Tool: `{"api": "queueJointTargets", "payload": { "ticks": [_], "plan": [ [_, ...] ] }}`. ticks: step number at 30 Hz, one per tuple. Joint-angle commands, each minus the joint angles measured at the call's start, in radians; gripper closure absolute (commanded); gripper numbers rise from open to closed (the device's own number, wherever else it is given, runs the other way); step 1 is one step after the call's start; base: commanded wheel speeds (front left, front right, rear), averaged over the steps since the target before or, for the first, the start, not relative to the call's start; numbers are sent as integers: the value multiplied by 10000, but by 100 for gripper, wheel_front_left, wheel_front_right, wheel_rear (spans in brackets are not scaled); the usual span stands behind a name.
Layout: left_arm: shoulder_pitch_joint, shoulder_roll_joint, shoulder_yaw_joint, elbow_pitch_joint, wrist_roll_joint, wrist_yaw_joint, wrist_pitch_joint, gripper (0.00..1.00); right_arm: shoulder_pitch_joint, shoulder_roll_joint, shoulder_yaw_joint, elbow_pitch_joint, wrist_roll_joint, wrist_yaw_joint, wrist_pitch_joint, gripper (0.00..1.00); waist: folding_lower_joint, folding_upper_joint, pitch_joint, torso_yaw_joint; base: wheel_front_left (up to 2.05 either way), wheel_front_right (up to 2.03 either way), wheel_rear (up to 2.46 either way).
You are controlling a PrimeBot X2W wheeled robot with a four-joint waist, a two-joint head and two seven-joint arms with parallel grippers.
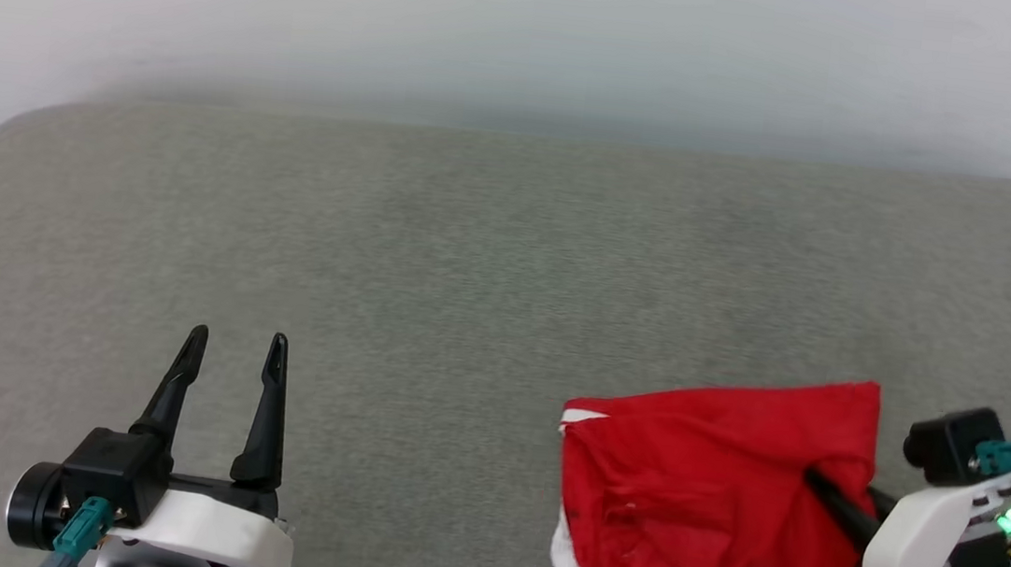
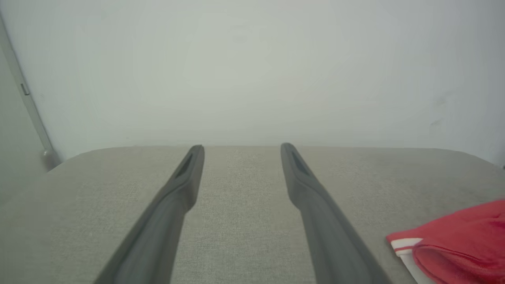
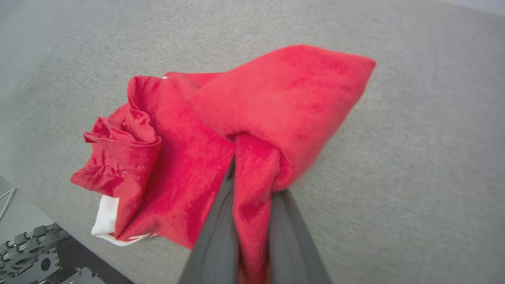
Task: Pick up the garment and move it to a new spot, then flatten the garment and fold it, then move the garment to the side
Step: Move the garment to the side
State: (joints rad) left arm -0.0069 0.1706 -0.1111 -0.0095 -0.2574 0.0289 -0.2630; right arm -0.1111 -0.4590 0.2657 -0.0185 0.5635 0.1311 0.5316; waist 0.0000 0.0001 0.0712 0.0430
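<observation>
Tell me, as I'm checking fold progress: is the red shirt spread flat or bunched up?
Bunched up: the garment lies crumpled in loose folds on the grey surface, one fold pinched by the shut right gripper.

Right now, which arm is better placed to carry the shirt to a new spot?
Right: the right end effector is shut on the shirt. The left end effector hovers open, apart from it.

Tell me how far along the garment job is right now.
Done: nothing complete. In hand: the pick-up, with the right gripper shut on a fold of the crumpled garment at the near right edge of the grey surface. To do: moving it, flattening, folding, setting aside; the left gripper is open, apart from it.
</observation>
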Motion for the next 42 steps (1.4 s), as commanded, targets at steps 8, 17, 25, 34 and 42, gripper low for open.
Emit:
{"api": "queueJointTargets", "payload": {
  "ticks": [8, 17, 25, 34, 42],
  "plan": [
    [-298, 53, 49, -443, 188, -201, -20, 0, -1131, -285, -185, -888, -727, -7, 693, 100, 0, -1, 728, -2713, 0, 0, 0],
    [-1322, 411, -337, -1202, 503, -608, 171, 0, -2271, -157, -637, 168, -883, -9, 167, 100, 0, -1, 2400, -4016, 0, 0, 0],
    [-2350, 874, -649, -2195, 613, -991, 724, 0, -3497, -638, -1687, 2271, -1204, -9, -869, 100, 0, -1, 4068, -4044, 0, 0, 0],
    [-3224, 1329, -730, -3138, 714, -1166, 1202, 0, -4971, -1052, -3472, 4124, -2386, -10, -2886, 100, 0, -1, 5374, -3659, 0, 0, 0],
    [-3522, 1540, -871, -3548, 777, -1235, 1417, 0, -5615, -478, -4781, 5427, -3736, -9, -4047, 87, 0, -1, 5794, -3491, 0, 0, 0]
  ]
}}
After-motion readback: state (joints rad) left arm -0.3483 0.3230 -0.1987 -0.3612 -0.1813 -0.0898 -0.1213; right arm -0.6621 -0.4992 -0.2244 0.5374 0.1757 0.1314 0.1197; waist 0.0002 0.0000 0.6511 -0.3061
